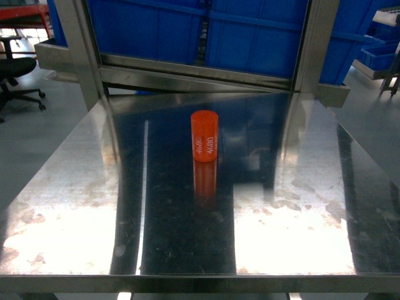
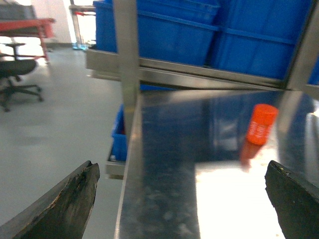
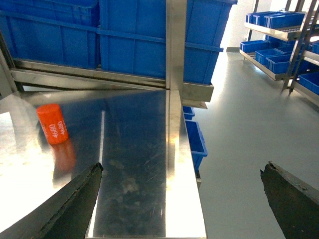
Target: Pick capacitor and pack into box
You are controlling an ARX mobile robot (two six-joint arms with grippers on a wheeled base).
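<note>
Blue bins [image 1: 250, 31] fill the rack behind the far edge, with steel uprights [image 1: 81, 50] in front of them. The steel table [image 1: 81, 206] is shiny, scuffed, glare along the near edge.

Neither of my arms shows in the head view; both are pulled back off the table. My left gripper [image 2: 182, 199] sits low at the table's left edge, camera looking across the top toward the far right. Its fingers [image 2: 62, 206] are spread wide, one at each bottom corner of the view, nothing between them, touching nothing. My right gripper [image 3: 184, 199] sits at the table's right edge, half over the floor, looking toward the far left. Its fingers [image 3: 70, 206] are also spread wide, empty, touching nothing.

The capacitor [image 1: 204, 135] stands upright on the table, about midway between the left and right edges, nearer the far edge than the near one, well apart from both grippers. Orange, white print on its side, looks like "4680", blurry in the left wrist view.
</note>
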